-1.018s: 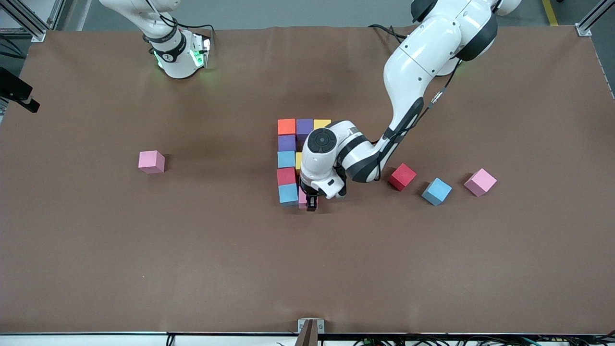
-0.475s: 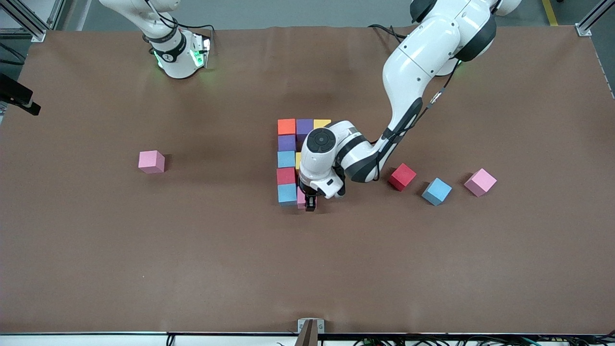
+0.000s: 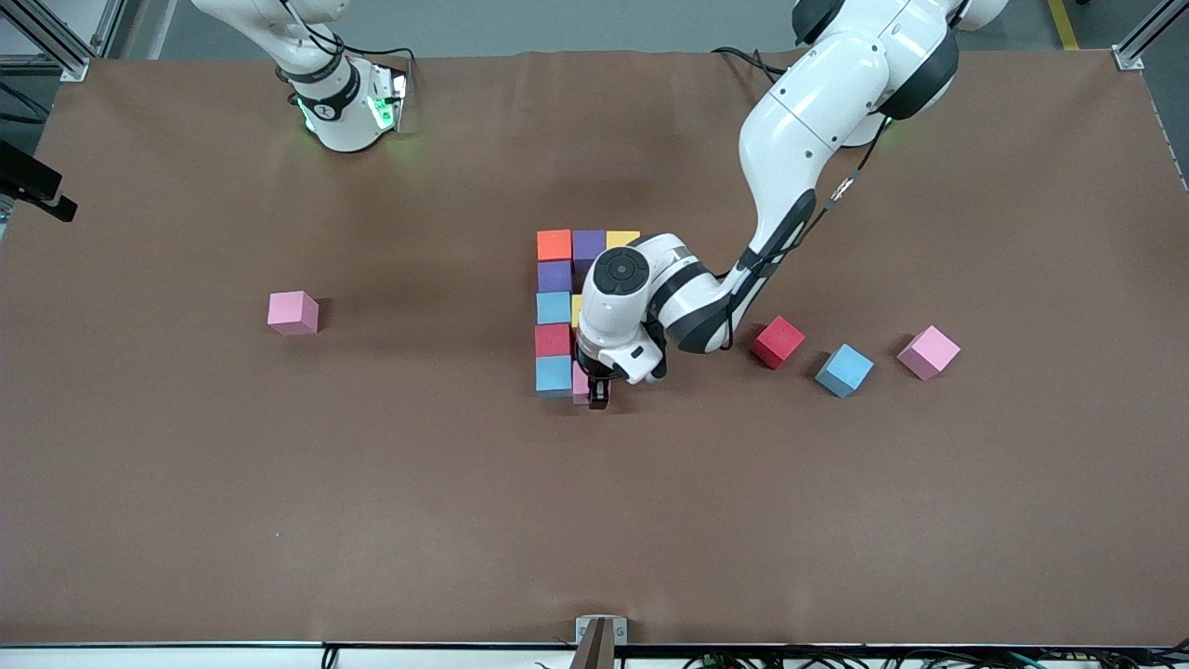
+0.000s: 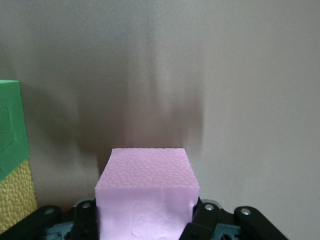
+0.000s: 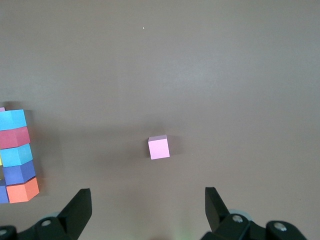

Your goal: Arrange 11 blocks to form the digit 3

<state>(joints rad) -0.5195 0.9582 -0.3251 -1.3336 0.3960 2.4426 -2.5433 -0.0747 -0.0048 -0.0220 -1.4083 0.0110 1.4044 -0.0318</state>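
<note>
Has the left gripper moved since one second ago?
Yes, slightly. The left gripper, shut on a pink block, shifted a little to the left in the front view, judged against the lone pink block.

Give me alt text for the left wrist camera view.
A pink block fills the lower middle, gripped between the left gripper's black fingers just above the brown table. At one edge, a green block sits beside a yellow block.
</note>
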